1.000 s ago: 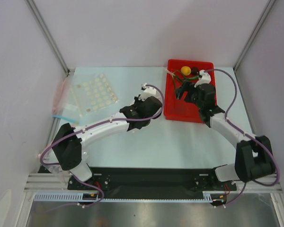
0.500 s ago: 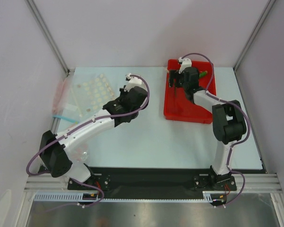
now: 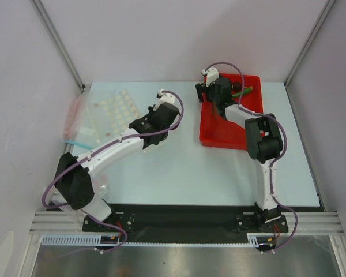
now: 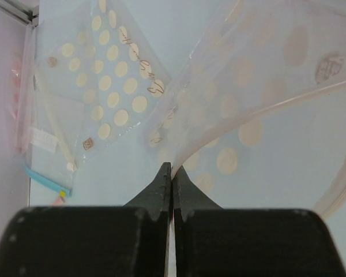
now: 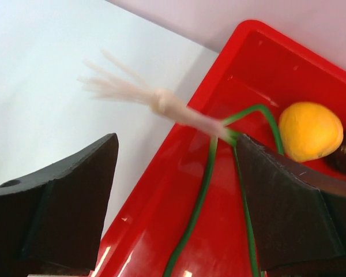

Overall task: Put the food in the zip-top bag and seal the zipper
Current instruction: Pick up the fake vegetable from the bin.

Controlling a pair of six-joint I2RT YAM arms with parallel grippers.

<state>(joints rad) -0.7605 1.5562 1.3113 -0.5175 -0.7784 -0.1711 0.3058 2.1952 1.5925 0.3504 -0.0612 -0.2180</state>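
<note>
The pale table (image 3: 179, 167) is occupying the centre of the top view and is carrying three groups of items. A red tray (image 3: 222, 131) is sitting flat right of centre in the upper part of the frame, its far end reaching the table's back edge. A flat dotted bag (image 3: 112, 109) is lying at the upper left. Plain clear bags (image 3: 75, 124), one showing a pink strip and one a blue strip, are lying just beside it along the left edge. A black mounting plate (image 3: 179, 216) is running along the bottom edge.
</note>
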